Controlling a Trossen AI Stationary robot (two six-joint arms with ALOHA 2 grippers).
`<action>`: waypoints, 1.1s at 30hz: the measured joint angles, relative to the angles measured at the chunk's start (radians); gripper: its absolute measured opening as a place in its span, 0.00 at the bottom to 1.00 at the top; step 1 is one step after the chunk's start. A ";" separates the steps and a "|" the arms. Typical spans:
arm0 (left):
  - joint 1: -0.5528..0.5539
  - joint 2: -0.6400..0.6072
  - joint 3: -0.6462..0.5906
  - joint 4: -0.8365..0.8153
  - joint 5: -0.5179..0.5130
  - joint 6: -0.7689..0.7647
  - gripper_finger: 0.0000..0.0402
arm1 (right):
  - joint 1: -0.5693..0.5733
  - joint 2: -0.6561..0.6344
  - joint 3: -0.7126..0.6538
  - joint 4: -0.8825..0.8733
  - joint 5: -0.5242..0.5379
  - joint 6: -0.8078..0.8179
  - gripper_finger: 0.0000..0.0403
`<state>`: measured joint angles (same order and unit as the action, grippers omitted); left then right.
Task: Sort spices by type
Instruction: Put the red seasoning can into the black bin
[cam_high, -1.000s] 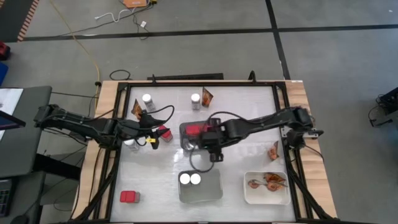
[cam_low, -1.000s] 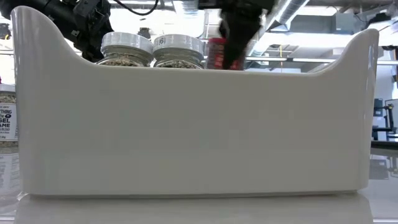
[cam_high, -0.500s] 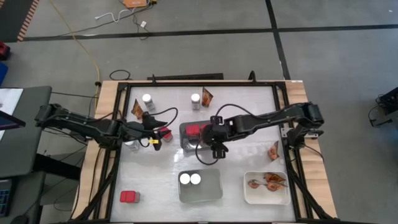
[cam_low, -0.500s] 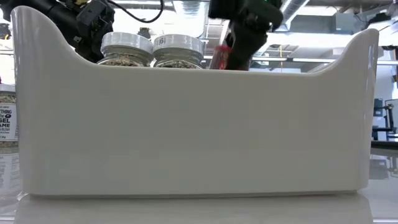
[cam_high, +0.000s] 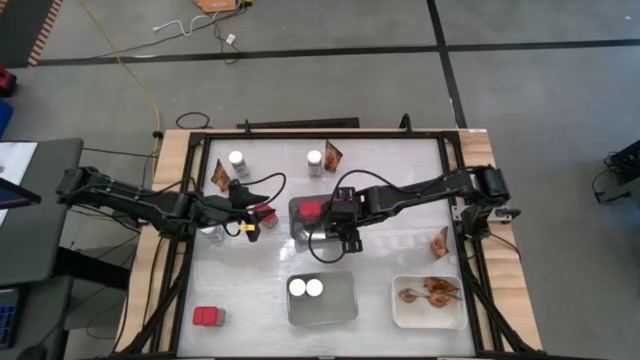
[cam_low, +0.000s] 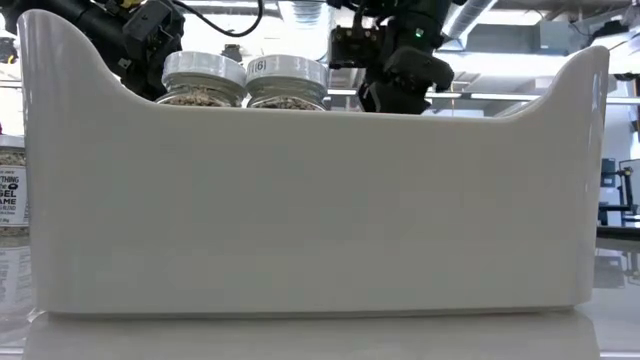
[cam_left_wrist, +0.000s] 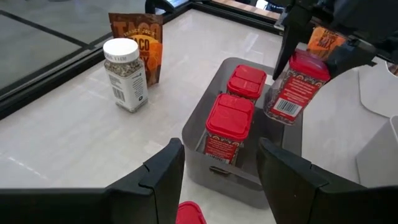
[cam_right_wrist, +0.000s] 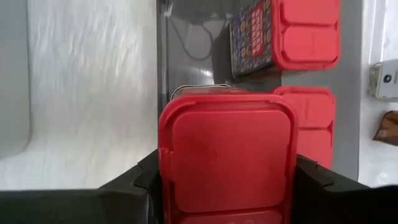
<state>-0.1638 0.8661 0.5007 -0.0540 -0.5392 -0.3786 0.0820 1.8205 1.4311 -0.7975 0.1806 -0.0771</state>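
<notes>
Behind white tray wall (cam_low: 300, 200), jars (cam_low: 245, 82) half-hidden

Dark jointed arms, looping black cables

The white tray (cam_low: 300, 200) hides the table from the low view.

A pale, glossy worktop (cam_high: 400, 175) sits inside a dark metal frame (cam_high: 300, 130) with wooden edging along its sides. Three trays rest on it: a dark grey tray (cam_high: 297, 228) near the middle, a lighter grey tray (cam_high: 335, 305) near the front edge, and a white tray (cam_high: 405, 315) at the front right corner. In the low view a white tray wall (cam_low: 320, 200) fills most of the frame. A yellow cable (cam_high: 135, 75) trails across the grey floor (cam_high: 540, 100).
</notes>
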 joint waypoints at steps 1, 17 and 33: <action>0.000 0.000 0.000 0.000 0.000 0.000 0.47 | 0.000 0.001 0.000 -0.002 0.000 -0.001 0.58; 0.000 0.000 0.000 -0.009 0.000 0.000 0.47 | 0.001 0.098 0.002 0.001 -0.001 -0.026 0.61; 0.000 0.000 0.000 -0.009 -0.001 0.015 0.47 | -0.001 0.100 0.000 0.023 -0.002 -0.029 0.61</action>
<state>-0.1638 0.8658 0.5007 -0.0628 -0.5398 -0.3634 0.0814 1.9205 1.4311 -0.7745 0.1791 -0.1062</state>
